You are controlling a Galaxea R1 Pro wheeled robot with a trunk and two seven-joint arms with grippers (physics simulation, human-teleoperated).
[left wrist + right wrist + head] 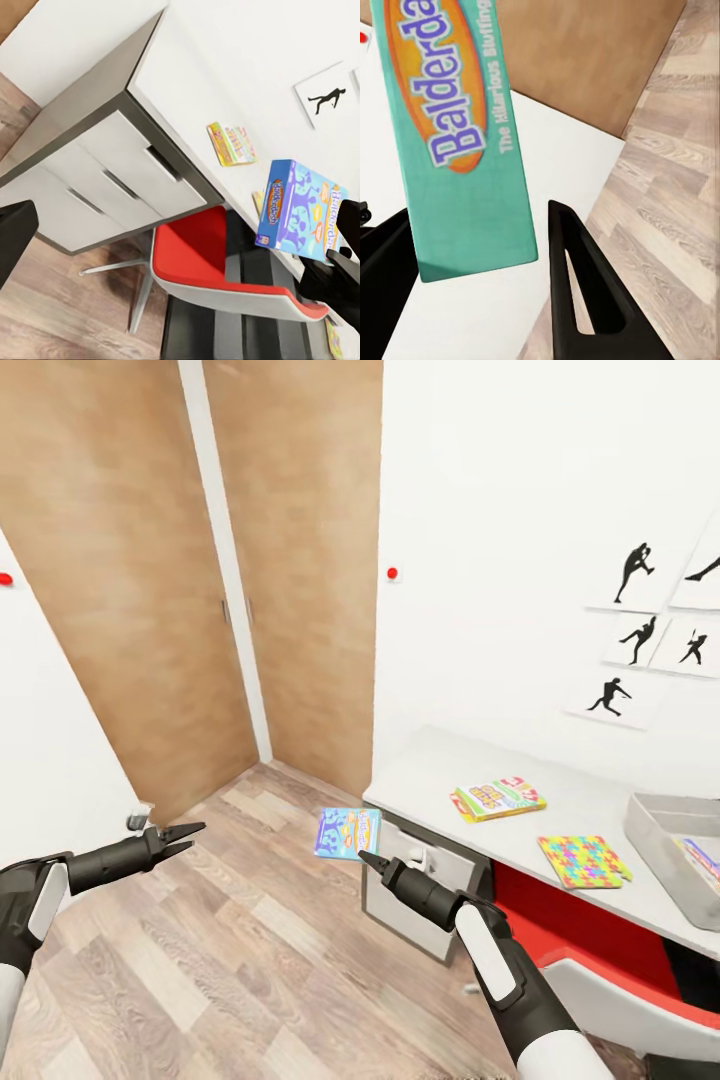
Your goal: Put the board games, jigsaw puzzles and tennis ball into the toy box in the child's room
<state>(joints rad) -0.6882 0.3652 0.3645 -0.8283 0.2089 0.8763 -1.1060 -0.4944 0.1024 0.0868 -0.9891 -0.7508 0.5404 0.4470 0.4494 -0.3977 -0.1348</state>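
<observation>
floor lies open left of the table (pixel 600 810) edge; right pincer (pixel 366 856) pinching the blue board game (pixel 347 832), left pincer (pixel 185 836) spread.

1. The right claw (pixel 366 856) grips a blue board game (pixel 346 832), held above the floor (pixel 230 950) just off the table (pixel 590 810) corner.
2. The left claw (pixel 180 838) hangs over the floor with nothing in it, its fingers spread wide.
3. On the table lie a green-edged game (pixel 497 798) and a jigsaw (pixel 583 860), apart.
4. The grey toy box (pixel 660 838) sits at the table's right, with a colourful flat item inside.
5. A red chair (pixel 600 960) stands under the table.
6. Baseball posters (pixel 650 630) hang on the white wall.
</observation>
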